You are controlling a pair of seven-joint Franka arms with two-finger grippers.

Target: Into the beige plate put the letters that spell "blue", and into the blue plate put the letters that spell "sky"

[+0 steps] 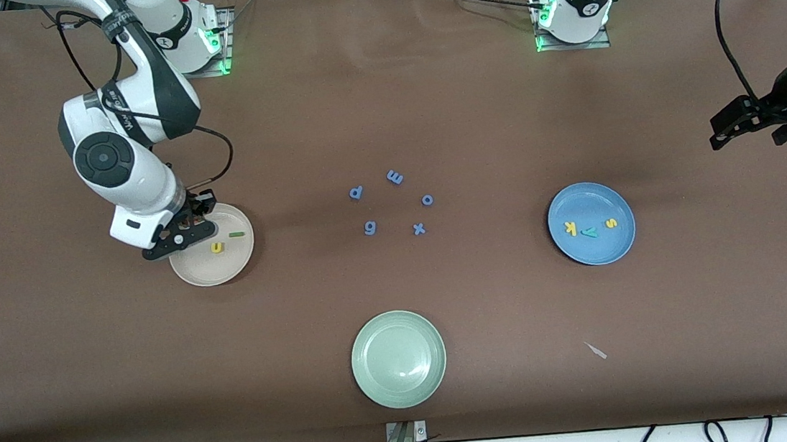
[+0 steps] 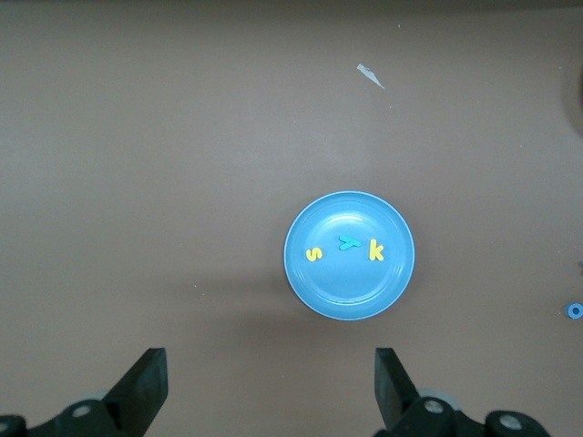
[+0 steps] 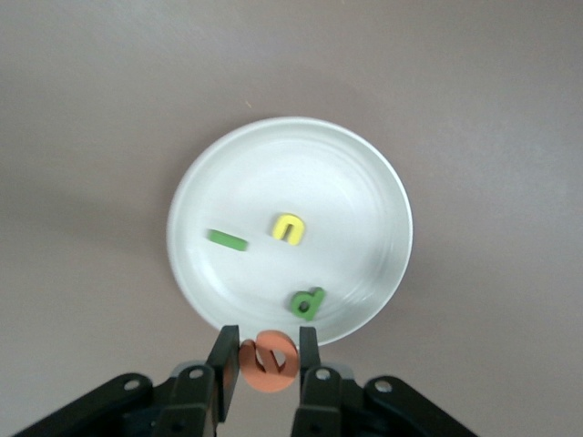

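Note:
Over the rim of the beige plate [image 1: 214, 271] [image 3: 364, 182] hangs my right gripper [image 1: 182, 238] [image 3: 268, 341], opening around the orange e [image 3: 271, 360]. In that plate lie the green l [image 1: 237, 234] [image 3: 228, 239], the yellow u [image 1: 217, 247] [image 3: 289, 228] and the green b [image 3: 307, 301]; the front view hides the b. The blue plate [image 1: 595, 248] [image 2: 351, 291] holds the yellow s [image 1: 610, 223] [image 2: 313, 254], teal y [image 1: 588, 232] [image 2: 347, 242] and yellow k [image 1: 569, 227] [image 2: 375, 249]. My left gripper [image 1: 746, 129] [image 2: 271, 364] waits open and empty, high over the left arm's end of the table.
Blue letters p [image 1: 356, 193], m [image 1: 394, 176], o [image 1: 427, 200], g [image 1: 369, 227] and x [image 1: 419, 228] lie mid-table. A pale green plate [image 1: 398, 358] sits nearer the front camera. A small pale scrap [image 1: 596, 350] lies between it and the blue plate.

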